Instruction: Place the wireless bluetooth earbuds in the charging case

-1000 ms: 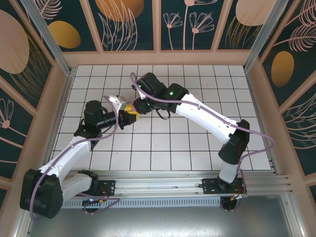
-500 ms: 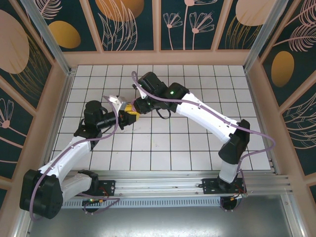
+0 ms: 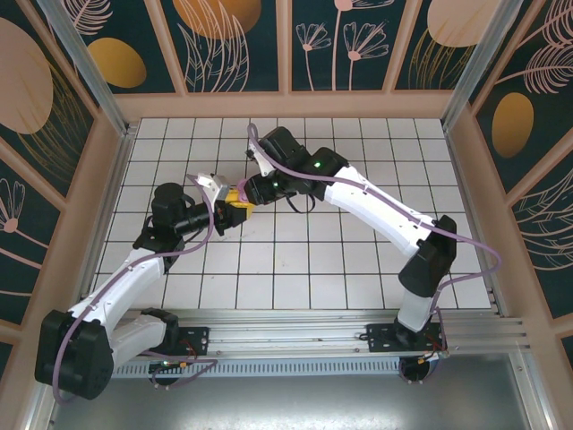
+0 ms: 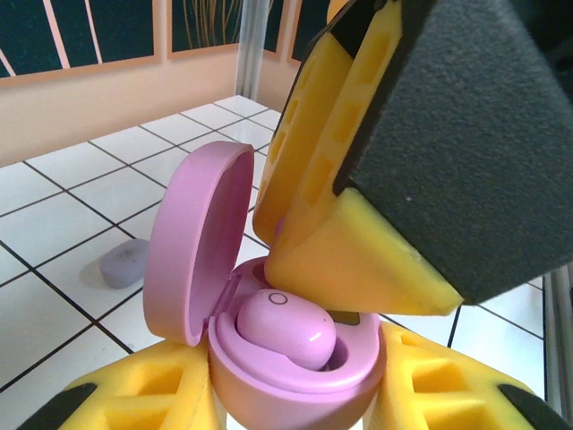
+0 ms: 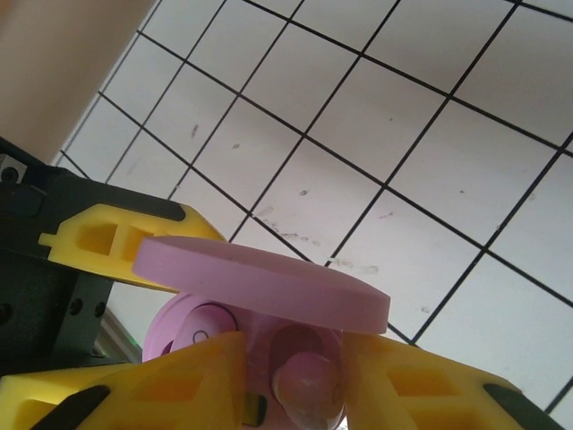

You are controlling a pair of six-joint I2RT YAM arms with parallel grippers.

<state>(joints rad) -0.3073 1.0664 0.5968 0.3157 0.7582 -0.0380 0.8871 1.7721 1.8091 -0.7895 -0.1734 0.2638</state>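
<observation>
Over the middle of the white tiled table (image 3: 358, 260), my left claw (image 4: 295, 399) is closed on the base of the rounded pink plastic charging case (image 4: 295, 363). Its hinged lid (image 4: 192, 242) stands open, at the left side in my left wrist view. One small pink glossy earbud (image 4: 286, 327) already sits in its well.

My right claw (image 5: 295, 394) hangs directly above the case with the fingers narrow, and a second small pink earbud (image 5: 309, 387) is between them. I cannot tell whether the fingers grip it or only stand around it. This bud is just at the free well, beside the seated one and close to the lid.

So I judge the coming move belongs to the right claw: almost straight down, a very short way, without pushing the lid. A small lavender rounded block lies on a tile beyond the case, apart from it.
</observation>
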